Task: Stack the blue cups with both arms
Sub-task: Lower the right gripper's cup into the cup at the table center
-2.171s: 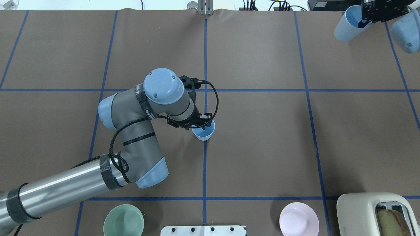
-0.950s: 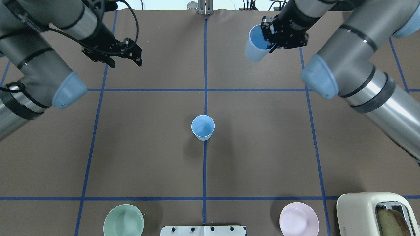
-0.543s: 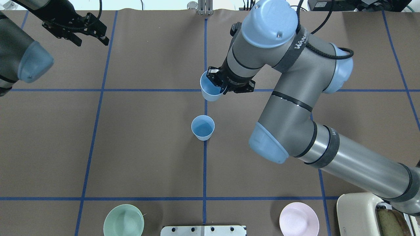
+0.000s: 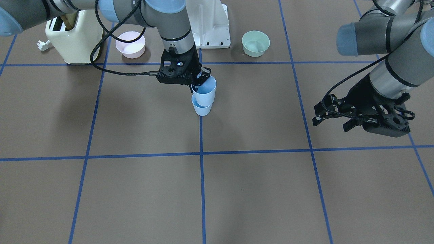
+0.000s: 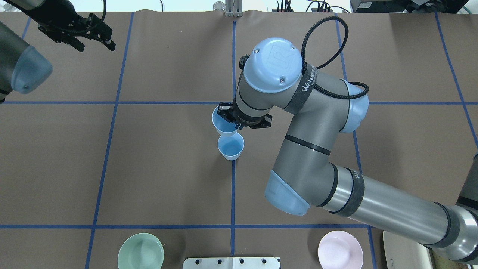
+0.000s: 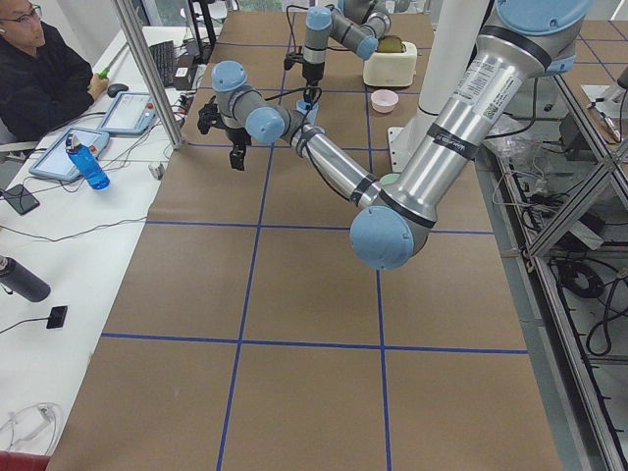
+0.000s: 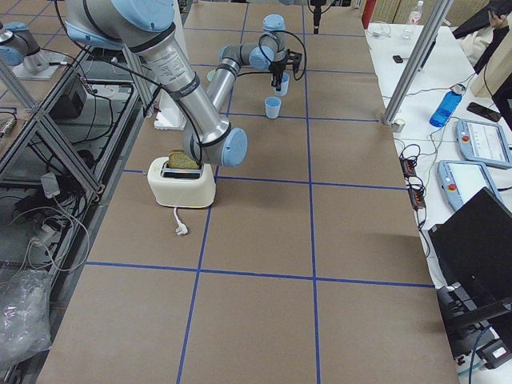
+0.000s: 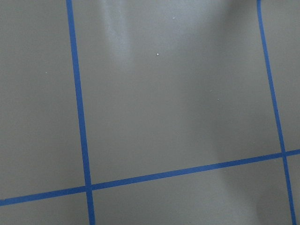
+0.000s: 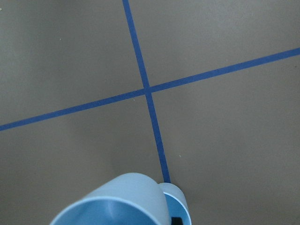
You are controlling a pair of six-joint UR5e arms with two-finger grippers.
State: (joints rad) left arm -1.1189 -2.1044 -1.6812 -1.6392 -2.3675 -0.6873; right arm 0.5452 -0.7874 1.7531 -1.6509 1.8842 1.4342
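Observation:
One blue cup (image 5: 231, 146) stands upright on the table's centre line; it also shows in the front view (image 4: 201, 108). My right gripper (image 5: 236, 125) is shut on the rim of the second blue cup (image 5: 223, 125) and holds it slightly tilted, just above and a little behind the standing one. In the front view the held cup (image 4: 205, 93) overlaps the standing cup's rim, below the right gripper (image 4: 196, 85). The right wrist view shows the held cup (image 9: 117, 201) over the standing cup (image 9: 177, 199). My left gripper (image 5: 96, 38) is open and empty at the far left, at the right in the front view (image 4: 330, 122).
A mint-green bowl (image 5: 140, 251) and a pink bowl (image 5: 340, 249) sit near the robot's edge, either side of the white base pedestal (image 4: 210, 27). A cream toaster (image 4: 75, 37) stands by the pink bowl. Blue tape lines grid the brown table.
My right arm has carried its cup from the far right to just above the standing cup. My left gripper let go of the standing cup and withdrew to the far left.

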